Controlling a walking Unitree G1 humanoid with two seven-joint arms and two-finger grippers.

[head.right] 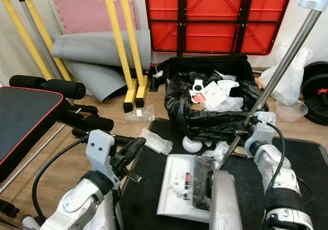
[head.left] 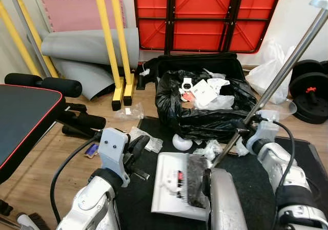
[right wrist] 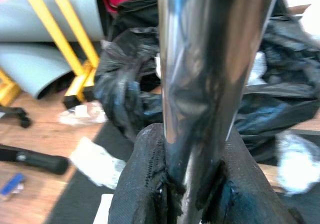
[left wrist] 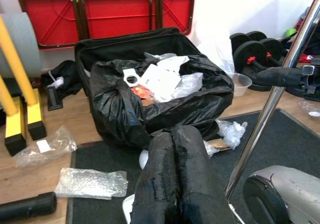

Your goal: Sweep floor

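Two grippers up. Right gripper (right wrist: 192,184) has its fingers (right wrist: 137,184) pinching the broom handle (head.left: 287,68), a shiny metal pole that slants up and away from the dustpan toward the robot's right. The broom's dark bristles (head.left: 197,186) sit on the white dustpan (head.left: 171,189), on the side nearer the right arm. Left gripper (left wrist: 172,179) holds nothing, fingers pressed together, hovering just left of the dustpan and aimed toward the rubbish bag.

Dustpan lies flat on the dark floor mat (head.left: 256,179). Small red-and-black bits show on the pan beside the bristles; cannot tell what they are.

Just beyond the dustpan: black rubbish bag (head.left: 205,104) sitting in an open black case, top stuffed with white paper and plastic scraps. White rounded object (head.left: 181,143) sits between the bag and the dustpan, touching the mat. Crumpled clear plastic (head.left: 212,149) lies beside it, near the bag's base.

Left of the dustpan: clear bubble-wrap piece (left wrist: 90,182) at the mat edge, and another clear plastic bag (head.left: 128,112) farther off on the wood floor, by the yellow frame legs (head.left: 123,94). Black padded bench (head.left: 25,120) with red trim is well left of the dustpan.

Behind the bag: red folded table (head.left: 205,15) leaning on the wall. Dumbbell plates (head.left: 310,94) are well right of the bag.
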